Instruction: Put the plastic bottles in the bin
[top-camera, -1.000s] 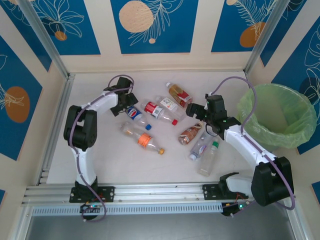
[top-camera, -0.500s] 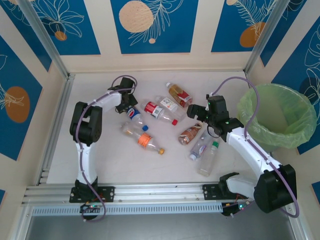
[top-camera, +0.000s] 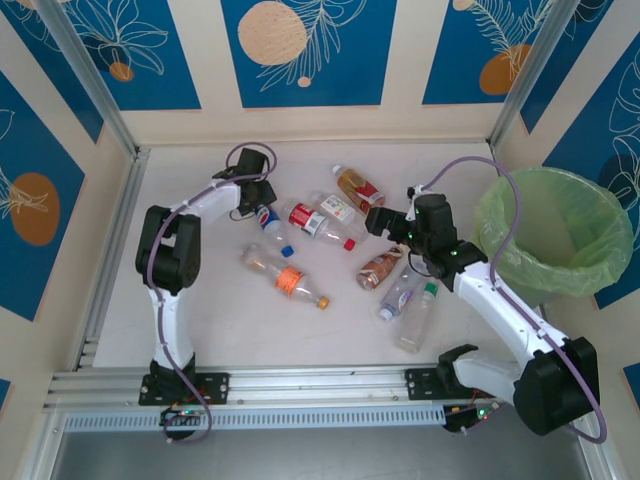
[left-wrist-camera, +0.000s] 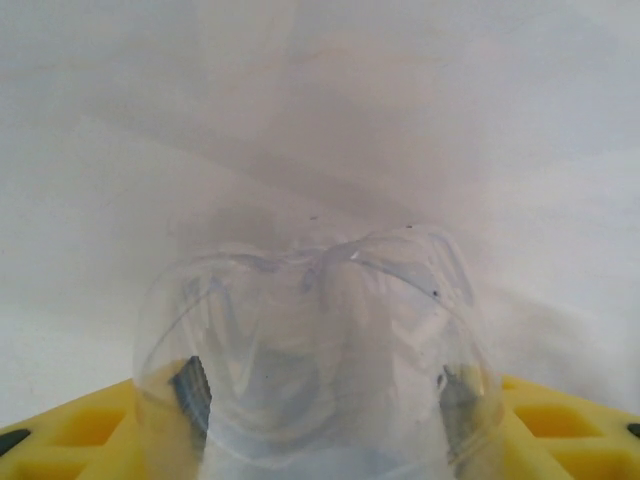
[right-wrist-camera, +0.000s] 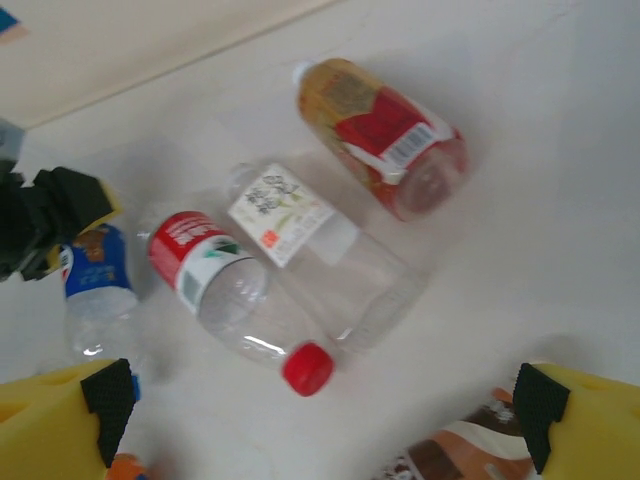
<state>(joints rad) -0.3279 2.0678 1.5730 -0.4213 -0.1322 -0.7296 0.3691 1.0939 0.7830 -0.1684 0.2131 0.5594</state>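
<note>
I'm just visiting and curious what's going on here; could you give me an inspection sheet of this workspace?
Surface: white table.
Job's things: eight plastic bottles on the table; green-lined bin at right, no bottle seen inside.
Clutter: nothing seen.
Grippers: left gripper closed around blue-label bottle; right gripper open beside red-cap bottle.
Cables: two purple cables, looping free.
Surroundings: blue leaf-print panels; metal rail in front.

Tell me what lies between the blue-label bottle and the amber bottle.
Two bottles lie there: the red-label bottle and the white-label bottle, side by side, in the top and right wrist views.
</note>
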